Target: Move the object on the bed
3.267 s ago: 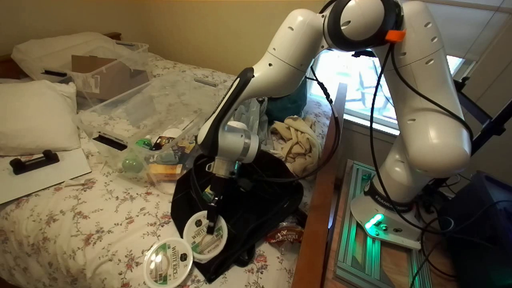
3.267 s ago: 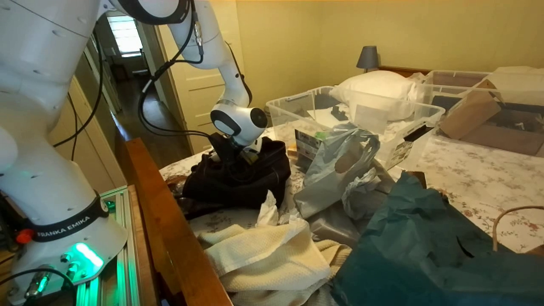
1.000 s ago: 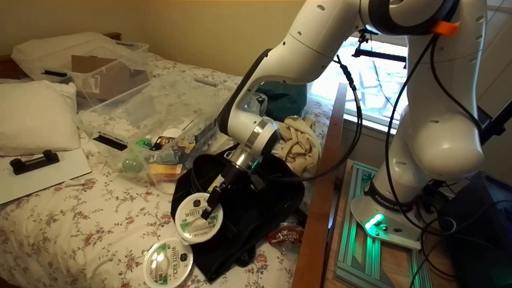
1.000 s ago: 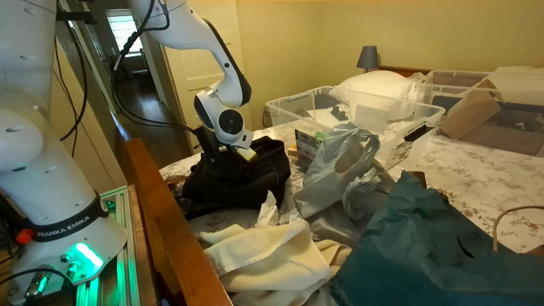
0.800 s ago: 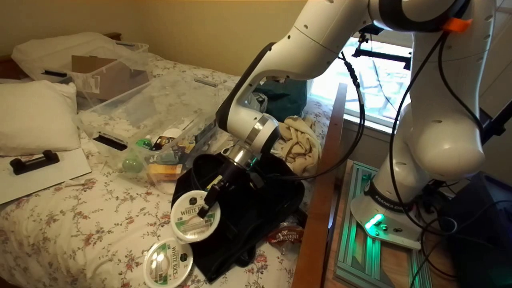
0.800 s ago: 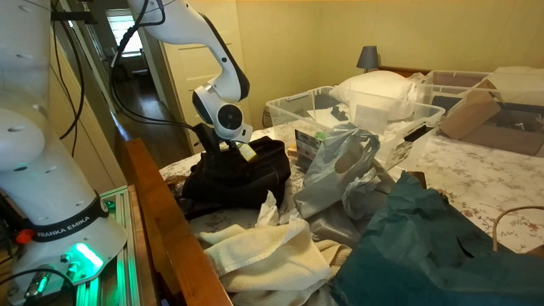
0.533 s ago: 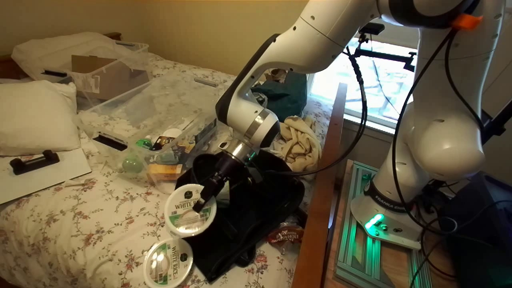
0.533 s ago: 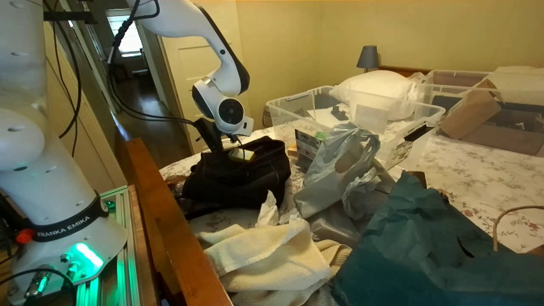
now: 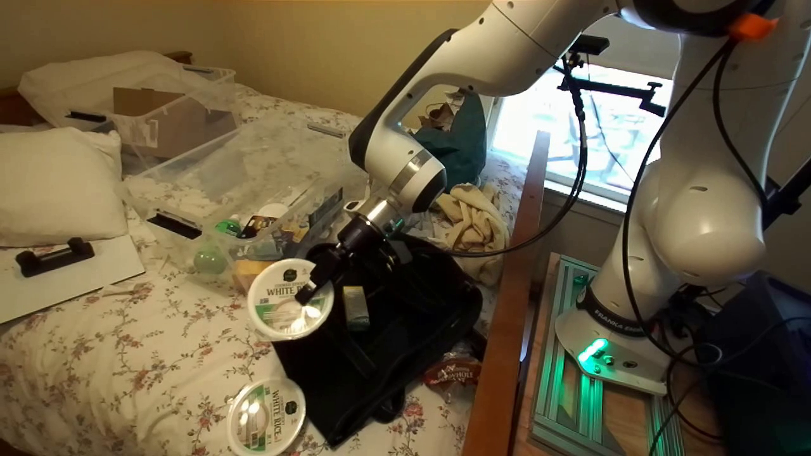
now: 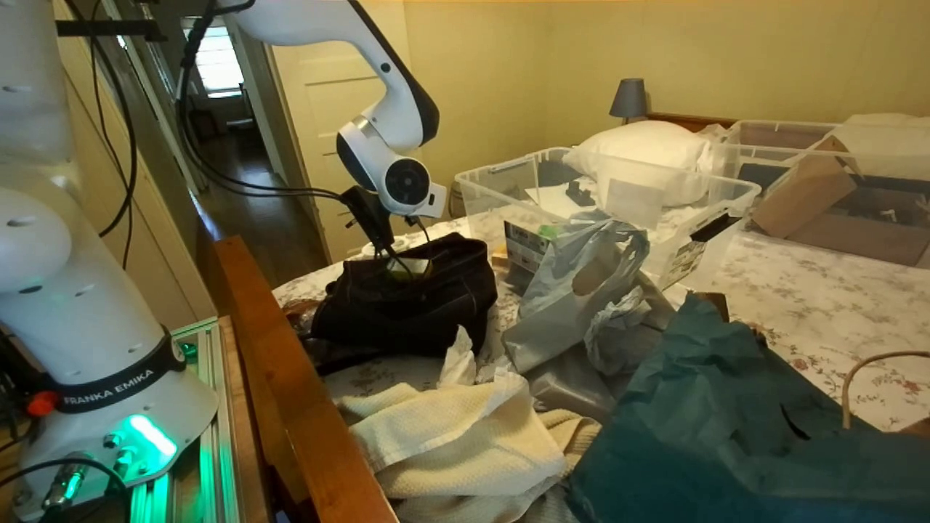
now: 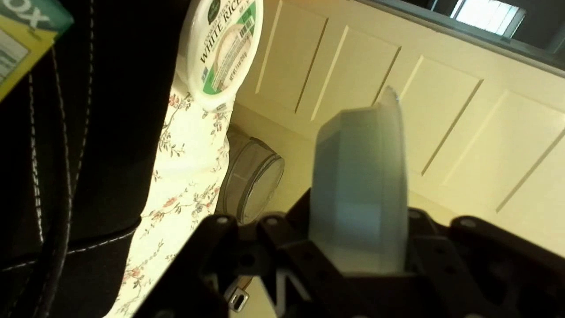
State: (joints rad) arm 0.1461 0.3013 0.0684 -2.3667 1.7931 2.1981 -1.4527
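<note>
The object, a round white rice bowl with a green-and-white lid (image 9: 279,316), hangs tilted in my gripper (image 9: 312,286), above the bed and the edge of the black bag. In the wrist view the held bowl (image 11: 357,176) shows edge-on between my fingers (image 11: 357,247), one on the lid side and one on the base side. The second, similar white disc (image 9: 266,415) lies on the bed beside the bag; it also shows in the wrist view (image 11: 225,48). The bed (image 9: 146,361) has a cream flowered bedspread and white pillows (image 9: 57,183).
The black cloth bag (image 9: 412,329) lies under my gripper with a small yellow-green box (image 9: 356,308) on it. A clear bin (image 9: 190,209) with items stands behind the bowl. Grey plastic bags (image 10: 581,290), a cream cloth (image 10: 465,436) and a wooden bed rail (image 10: 305,407) are nearby.
My gripper has lifted the held bowl up and away from the second disc, towards the clear bin, tilting it. The small box on the bag has come into fuller view. The second disc has not moved.
</note>
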